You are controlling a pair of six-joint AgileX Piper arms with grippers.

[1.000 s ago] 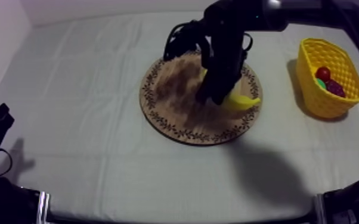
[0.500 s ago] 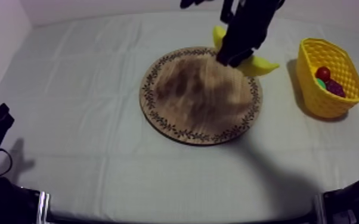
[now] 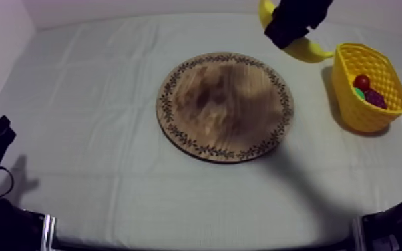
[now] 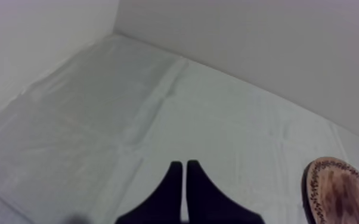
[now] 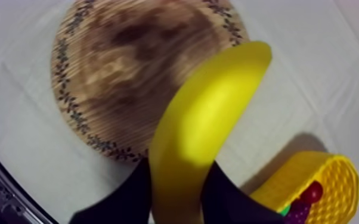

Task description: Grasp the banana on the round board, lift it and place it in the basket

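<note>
From above, the right hand (image 3: 296, 27) hangs in the air, pinching the banana (image 3: 308, 51), whose ends stick out on both sides of it. The yellow basket (image 3: 348, 100) stands on the desk (image 3: 97, 100) near the hand, toward the robot's right; a small red fruit (image 3: 361, 82) lies inside it. The wooden board (image 3: 225, 105) lies bare to the hand's other side.

At the left wrist, the left hand (image 4: 185, 173) has its fingers pressed together over bare cloth, with the board's rim off to one side.

At the right wrist, the black fingers (image 5: 139, 189) clamp the banana from both sides, the board beneath its tip and the basket close by.
</note>
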